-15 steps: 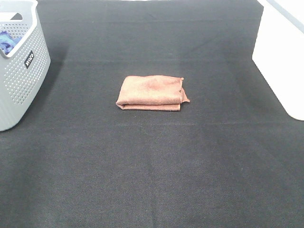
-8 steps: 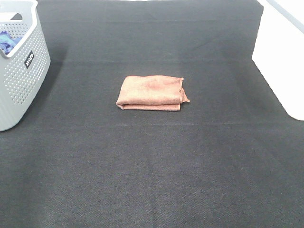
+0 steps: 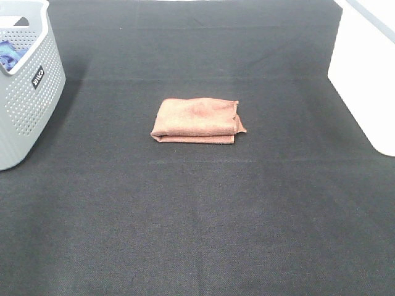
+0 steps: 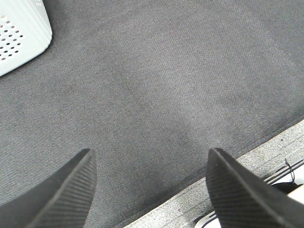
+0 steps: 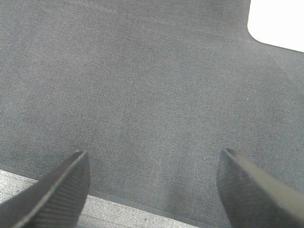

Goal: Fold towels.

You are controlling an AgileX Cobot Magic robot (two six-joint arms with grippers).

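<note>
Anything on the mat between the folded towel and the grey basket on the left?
Nothing. In the exterior high view only bare black mat lies between the folded reddish-brown towel and the perforated grey basket.

- Black woven mat [image 3: 197,209]: covers the worktop; fine weave, faint crease lines running across it.
- Grey perforated basket [image 3: 28,92]: at the left edge toward the far corner; small dark label with white lettering on its side wall; blue fabric [image 3: 9,54] visible inside.
- White box-like object [image 3: 364,74]: at the far right corner, rounded lower corner, cut off by the frame.
- Mat's near edge: bare grey strip of worktop [image 4: 228,180] beyond it.
</note>
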